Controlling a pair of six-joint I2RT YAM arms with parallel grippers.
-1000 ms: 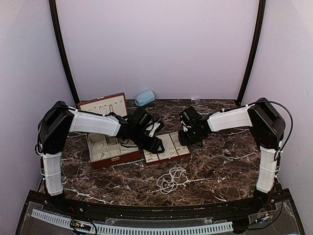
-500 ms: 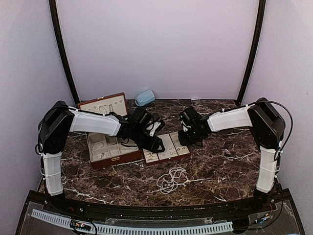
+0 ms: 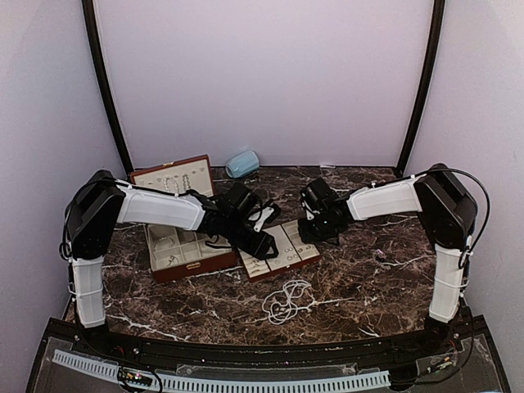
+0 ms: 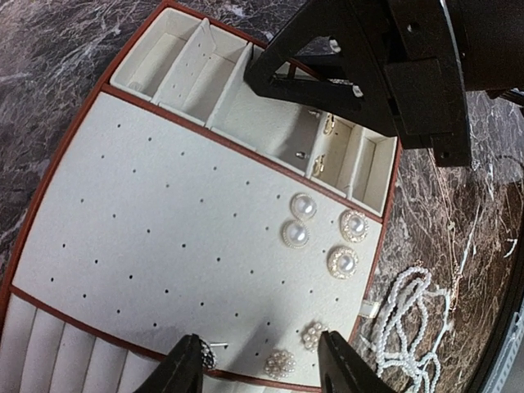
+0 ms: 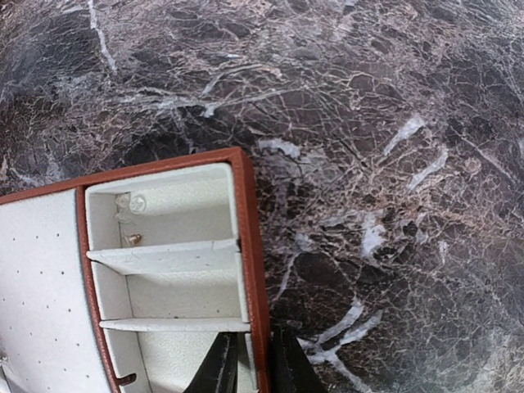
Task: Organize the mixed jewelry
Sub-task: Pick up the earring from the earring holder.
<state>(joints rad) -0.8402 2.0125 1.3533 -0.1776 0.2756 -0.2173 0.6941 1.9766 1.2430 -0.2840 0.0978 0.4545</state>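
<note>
- some of the job is done: four round pearl earrings (image 4: 295, 233) sit on the flat tray (image 4: 147, 213). two little cluster earrings (image 4: 280, 360) sit lower down on it.
- a few tiny gold earrings (image 4: 327, 124) lie in the small boxes at one end of the tray.
- the big case (image 3: 192, 268) next to the tray has some pale pieces in its boxes and on its open lid. they are too small to name.
- i think a lot is left. the long bead strand (image 3: 286, 301) lies in a loose heap on the table (image 3: 368, 286), near the tray but not in any box.
- one more tiny piece (image 3: 381, 255) lies alone on the table, far off to the right.
- the left gripper (image 4: 260, 352) hangs low over the tray, above the part with the cluster earrings. its two fingers are spread wide and nothing sits between them.
- a tiny shiny bit (image 4: 206, 354) is right by one left finger. i cannot tell if they touch.
- the right gripper (image 5: 252, 356) comes in from the other side and points down. its fingers pinch the tray's red-brown wall, one inside and one outside — i guess it holds the tray steady.
</note>
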